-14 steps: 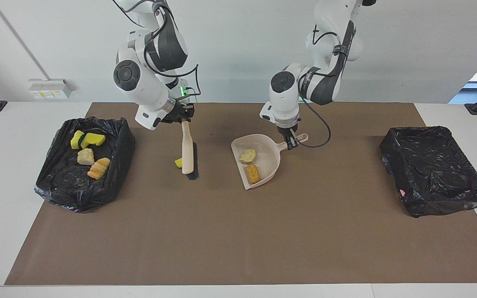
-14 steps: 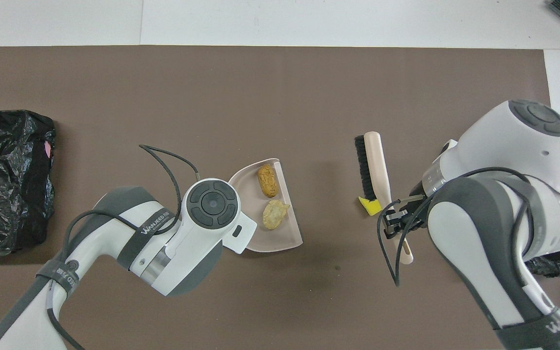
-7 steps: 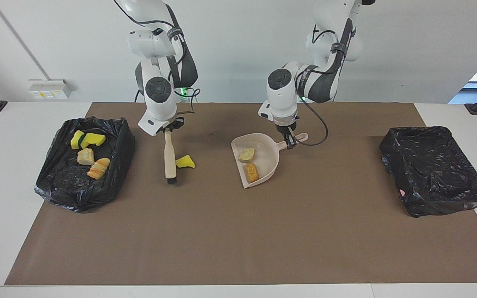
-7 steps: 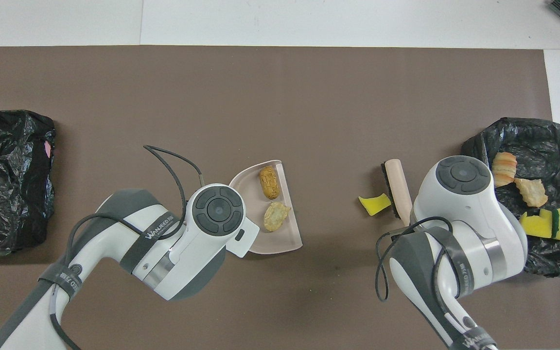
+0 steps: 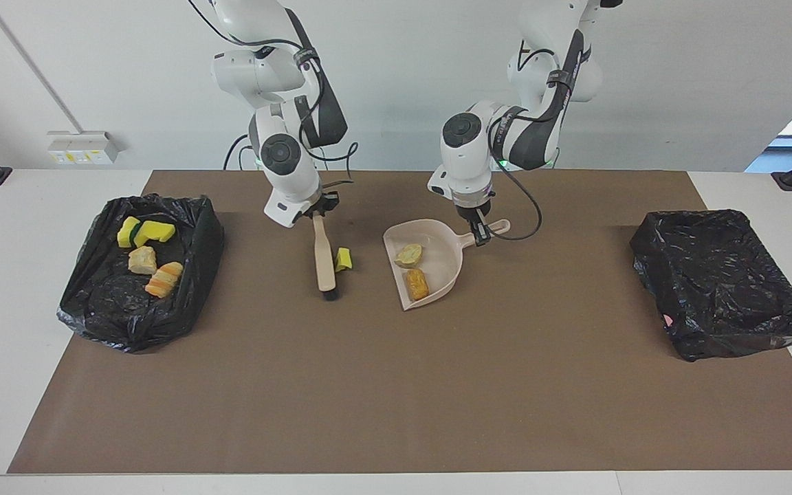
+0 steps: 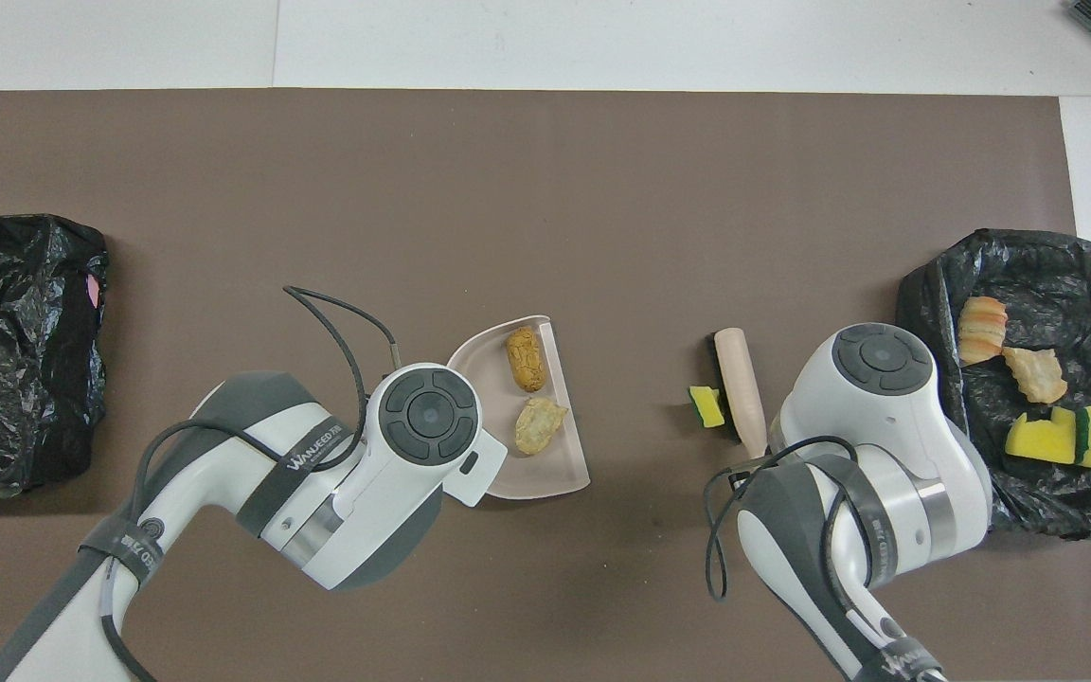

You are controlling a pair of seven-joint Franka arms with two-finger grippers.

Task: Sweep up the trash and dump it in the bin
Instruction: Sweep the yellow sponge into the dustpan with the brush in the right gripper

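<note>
text: "WANJEED" band | on: left arm (image 6: pixel 313 453) | other text: unreadable

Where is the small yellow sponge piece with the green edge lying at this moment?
The small yellow sponge piece with the green edge lies on the brown mat, touching the beige hand brush, between it and the beige plastic dustpan.

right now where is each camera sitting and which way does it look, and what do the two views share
Facing view: high across the table, facing the robots; both arms hang from the top, right gripper on the brush, left gripper on the dustpan handle.
Overhead view: above the robots' end, looking steeply down; both arms enter from the bottom.
Shared: brush, dustpan, the yellow scrap between them, both black bins.
</note>
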